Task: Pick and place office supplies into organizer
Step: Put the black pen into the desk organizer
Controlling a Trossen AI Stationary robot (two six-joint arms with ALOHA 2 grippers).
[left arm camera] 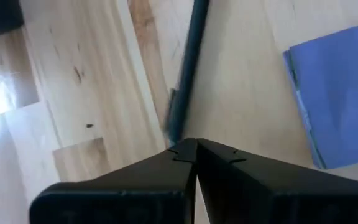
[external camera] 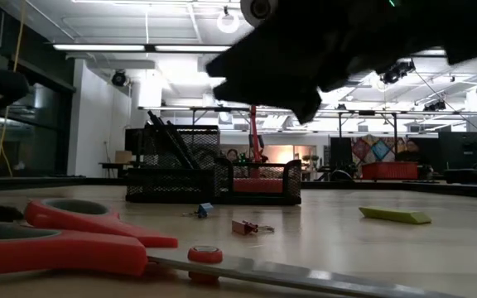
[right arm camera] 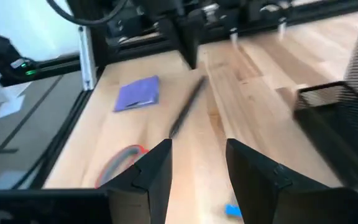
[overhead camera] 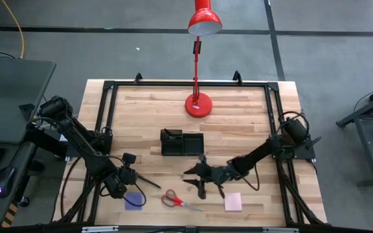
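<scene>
Pen (left arm camera: pixel 184 74) on table below left gripper (left arm camera: pixel 195 151) tips

The whole table (overhead camera: pixel 238 129) is seen from straight above in the high view. In the low view it is crossed at surface level, with the red-handled scissors (external camera: pixel 73 240) very near the lens and the organizer (external camera: pixel 214 175) farther off. The purple sticky-note pad (left arm camera: pixel 344 93) and a black pen (left arm camera: pixel 185 68) are seen close in the left wrist view; both are shared with the right wrist view.
</scene>
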